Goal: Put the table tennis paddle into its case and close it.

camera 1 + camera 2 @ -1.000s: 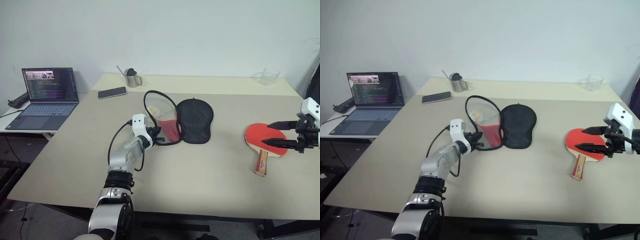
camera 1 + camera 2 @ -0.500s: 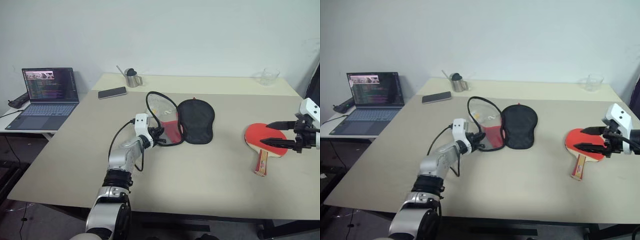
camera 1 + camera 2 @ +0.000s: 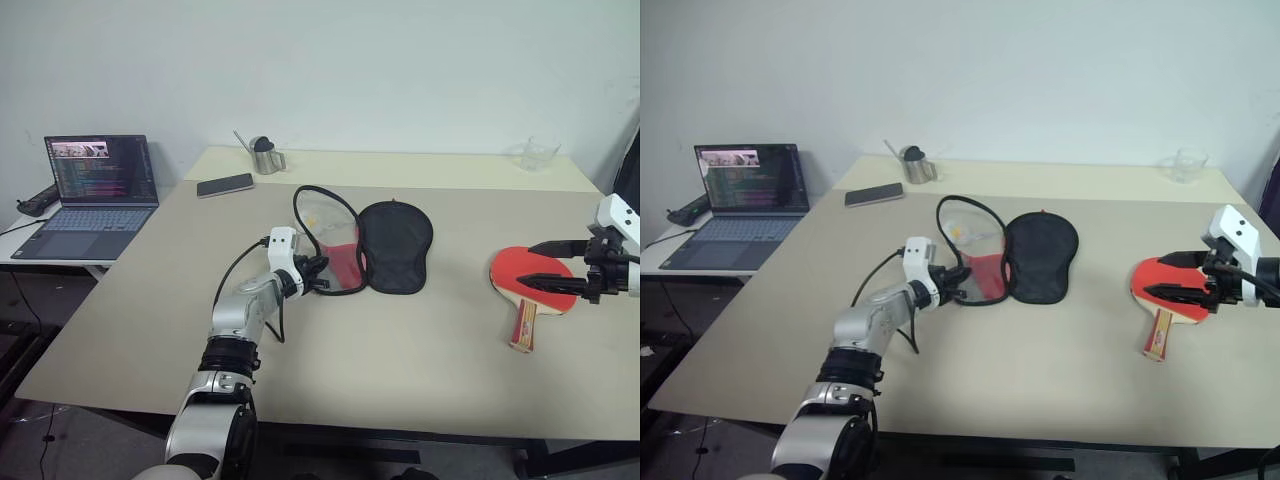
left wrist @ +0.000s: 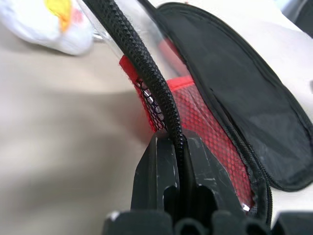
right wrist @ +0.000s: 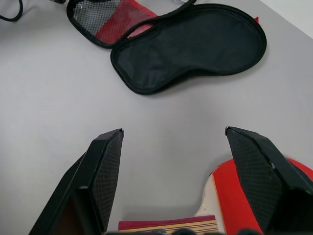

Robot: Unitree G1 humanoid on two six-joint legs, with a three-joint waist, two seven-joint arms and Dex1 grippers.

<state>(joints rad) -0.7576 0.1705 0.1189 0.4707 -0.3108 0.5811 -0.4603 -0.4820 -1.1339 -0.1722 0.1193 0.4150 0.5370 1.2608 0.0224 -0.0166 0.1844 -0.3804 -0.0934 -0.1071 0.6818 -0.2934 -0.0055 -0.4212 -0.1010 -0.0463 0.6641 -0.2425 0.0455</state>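
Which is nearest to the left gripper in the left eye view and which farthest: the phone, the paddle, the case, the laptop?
From the left gripper:
1. The case: its zip rim is pinched in the shut jaws.
2. The phone: behind the gripper, toward the table's far left.
3. The paddle and the laptop: paddle far right, laptop far left on a side table; too close to call.

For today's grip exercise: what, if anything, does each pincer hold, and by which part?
The left pincer is shut on the case, pinching its black zip rim. The right pincer is open over the table tennis paddle, holding nothing.

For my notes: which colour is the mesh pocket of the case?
Red mesh pocket on the case, clearest in the left wrist view.
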